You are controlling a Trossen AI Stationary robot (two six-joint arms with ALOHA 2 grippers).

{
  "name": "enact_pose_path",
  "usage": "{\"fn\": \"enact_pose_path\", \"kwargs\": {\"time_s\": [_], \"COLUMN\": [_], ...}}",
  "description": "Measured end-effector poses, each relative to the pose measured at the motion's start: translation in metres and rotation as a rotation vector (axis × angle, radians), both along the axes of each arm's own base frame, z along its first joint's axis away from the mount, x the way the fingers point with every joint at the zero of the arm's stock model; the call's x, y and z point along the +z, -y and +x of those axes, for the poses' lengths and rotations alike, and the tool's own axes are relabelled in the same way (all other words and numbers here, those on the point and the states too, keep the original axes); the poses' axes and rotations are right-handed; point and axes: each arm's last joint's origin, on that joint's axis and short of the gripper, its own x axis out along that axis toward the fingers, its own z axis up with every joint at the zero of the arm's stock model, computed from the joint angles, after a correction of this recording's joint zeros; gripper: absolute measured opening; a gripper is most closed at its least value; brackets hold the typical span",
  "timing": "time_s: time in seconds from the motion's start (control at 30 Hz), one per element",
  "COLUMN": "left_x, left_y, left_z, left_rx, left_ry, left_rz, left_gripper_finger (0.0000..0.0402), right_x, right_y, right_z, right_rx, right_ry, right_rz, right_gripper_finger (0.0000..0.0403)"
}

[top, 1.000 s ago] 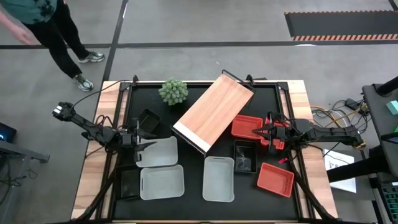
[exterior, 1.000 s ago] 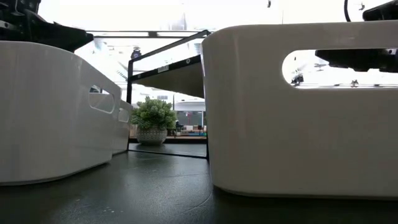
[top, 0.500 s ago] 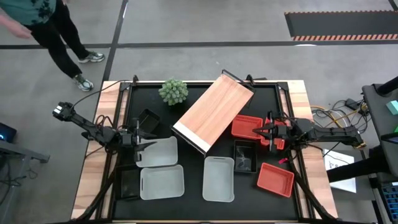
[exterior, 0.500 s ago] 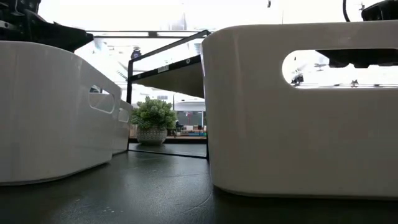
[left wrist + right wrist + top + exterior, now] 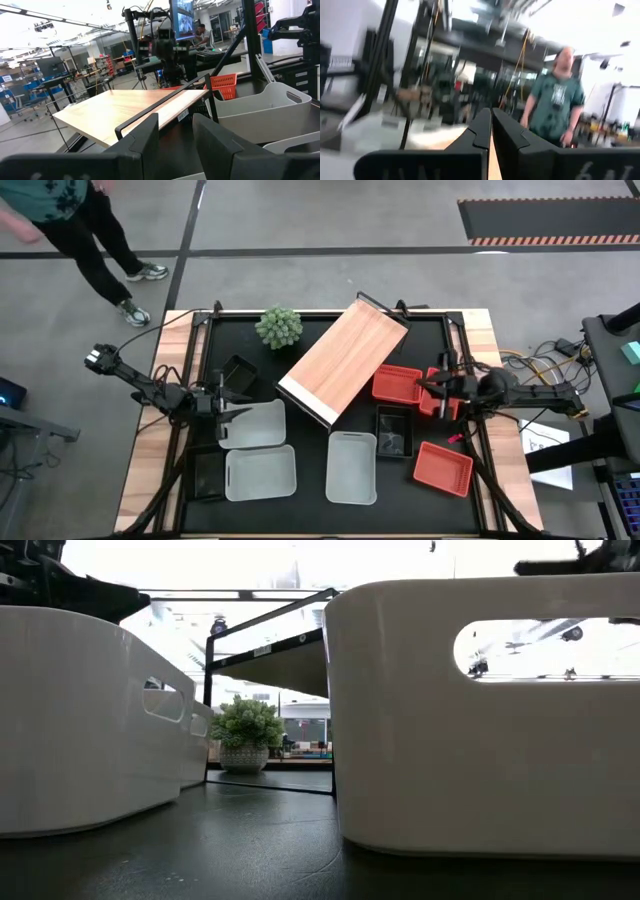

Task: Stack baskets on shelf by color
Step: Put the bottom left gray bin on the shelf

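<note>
The light-wood shelf [image 5: 342,360] stands slantwise in the middle of the table. Three white baskets [image 5: 255,423] [image 5: 260,472] [image 5: 352,468] lie near the front, and two of them fill the low view [image 5: 480,720]. Three orange baskets [image 5: 398,383] [image 5: 443,467] sit on the right. Black baskets [image 5: 238,372] [image 5: 393,430] [image 5: 205,475] are spread around them. My left gripper [image 5: 236,413] [image 5: 175,137] is open at the left rim of a white basket and touches nothing. My right gripper [image 5: 432,385] [image 5: 490,127] is shut, raised above the far orange basket and tipped upward.
A small green plant [image 5: 278,326] stands on the far left part of the table, behind the shelf. A person [image 5: 60,210] stands on the floor beyond the table's far left corner. Wooden strips [image 5: 160,430] border the black tabletop on both sides.
My right gripper has risen off the far orange basket, tipped its fingers upward and drawn back a little toward the table's right edge. The baskets and the shelf have stayed in place.
</note>
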Motion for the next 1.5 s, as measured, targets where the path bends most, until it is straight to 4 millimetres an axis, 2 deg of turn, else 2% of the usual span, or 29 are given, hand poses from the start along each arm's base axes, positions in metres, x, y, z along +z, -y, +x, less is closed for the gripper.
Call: {"fn": "enact_pose_path", "kwargs": {"time_s": [0.3,0.47,0.57,0.83,1.03,1.13,1.23,1.37,1.5], "left_x": [0.002,0.016,0.027,0.051,0.059,0.058,0.061,0.08,0.101], "left_y": [0.0,-0.001,-0.002,-0.009,-0.014,-0.016,-0.016,-0.013,-0.005], "left_z": [0.0,-0.002,-0.005,-0.017,-0.023,-0.023,-0.021,-0.02,-0.009], "left_rx": [0.011,-0.035,-0.068,-0.118,-0.087,-0.014,-0.024,-0.115,-0.162], "left_ry": [0.018,0.172,0.281,0.55,0.652,0.658,0.662,0.693,0.659], "left_rz": [-0.013,-0.326,-0.493,-0.637,-0.684,-0.752,-0.839,-0.881,-0.818], "left_gripper_finger": [0.0106,0.0106,0.0106,0.0106,0.0106,0.0106,0.0106,0.0106,0.0106], "right_x": [0.017,0.028,0.028,0.025,0.025,0.025,0.025,0.025,0.025], "right_y": [0.0,0.0,0.0,0.0,0.0,0.0,0.0,0.0,0.0], "right_z": [-0.007,-0.011,-0.011,-0.009,-0.009,-0.009,-0.009,-0.009,-0.009], "right_rx": [-0.034,-0.028,-0.007,-0.009,0.0,0.0,0.0,0.0,0.0], "right_ry": [0.18,0.216,0.21,0.172,0.171,0.171,0.168,0.168,0.169], "right_rz": [-0.078,-0.062,-0.018,-0.023,-0.005,-0.005,-0.005,-0.005,-0.005], "right_gripper_finger": [0.0009,0.0009,0.0009,0.0009,0.0009,0.0009,0.0009,0.0009,0.0009]}}
